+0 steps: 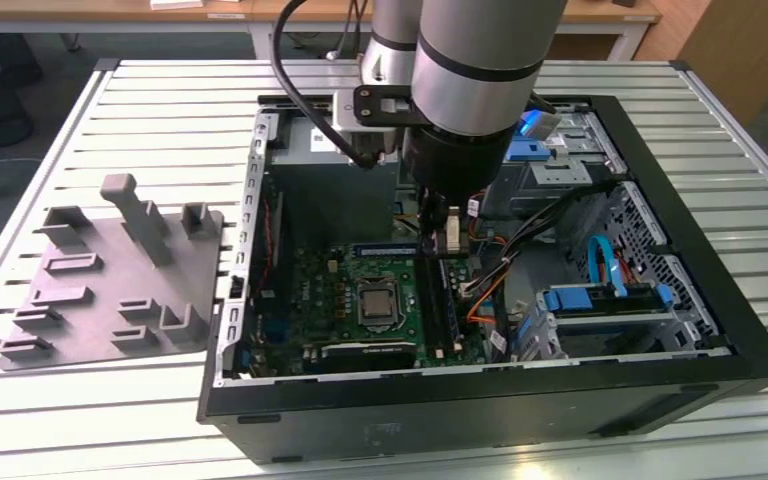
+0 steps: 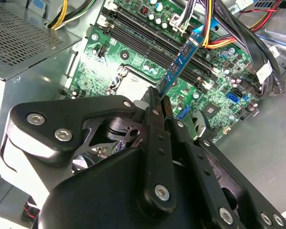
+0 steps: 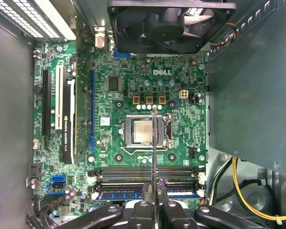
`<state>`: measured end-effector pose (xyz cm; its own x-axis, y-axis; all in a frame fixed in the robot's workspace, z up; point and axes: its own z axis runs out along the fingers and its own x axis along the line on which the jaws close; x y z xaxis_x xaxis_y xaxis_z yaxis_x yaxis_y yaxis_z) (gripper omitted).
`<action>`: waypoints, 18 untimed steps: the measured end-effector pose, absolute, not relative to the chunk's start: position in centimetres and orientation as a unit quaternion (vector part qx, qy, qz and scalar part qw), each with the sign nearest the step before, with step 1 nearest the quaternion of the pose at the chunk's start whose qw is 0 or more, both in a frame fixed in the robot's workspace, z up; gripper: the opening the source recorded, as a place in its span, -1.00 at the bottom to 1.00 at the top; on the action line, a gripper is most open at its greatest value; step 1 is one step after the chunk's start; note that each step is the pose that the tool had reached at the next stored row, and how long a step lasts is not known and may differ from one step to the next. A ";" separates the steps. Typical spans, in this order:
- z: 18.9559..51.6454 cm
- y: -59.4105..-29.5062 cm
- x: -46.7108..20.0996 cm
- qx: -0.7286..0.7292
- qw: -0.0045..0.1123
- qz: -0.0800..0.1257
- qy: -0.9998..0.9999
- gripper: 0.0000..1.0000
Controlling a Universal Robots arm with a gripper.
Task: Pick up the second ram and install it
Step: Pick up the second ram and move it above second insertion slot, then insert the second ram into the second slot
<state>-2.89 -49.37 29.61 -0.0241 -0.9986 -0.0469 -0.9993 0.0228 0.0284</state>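
Slatted metal table (image 1: 157, 110), open computer case (image 1: 491, 405) holding motherboard (image 3: 181, 86), jaws pinching second ram (image 2: 180, 64) above the board.

An open computer case (image 1: 491, 410) lies on a slatted metal table (image 1: 144, 110). A grey moulded holder plate (image 1: 91, 300) sits beside it, toward the exterior view's left. Inside, the green motherboard (image 3: 181, 129) carries a bare processor (image 3: 142, 131) and what appears to be a graphics card (image 3: 69, 124).
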 end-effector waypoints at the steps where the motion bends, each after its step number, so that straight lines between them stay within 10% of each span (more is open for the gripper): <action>1: 29.6 -49.4 -2.9 -0.698 0.007 0.027 0.715 -0.73; 18: 29.6 -49.4 -2.9 -0.674 0.008 0.026 0.738 -0.73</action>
<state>-2.89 -49.37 29.61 -0.0918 -0.9947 -0.0472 -0.9955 0.0905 0.0284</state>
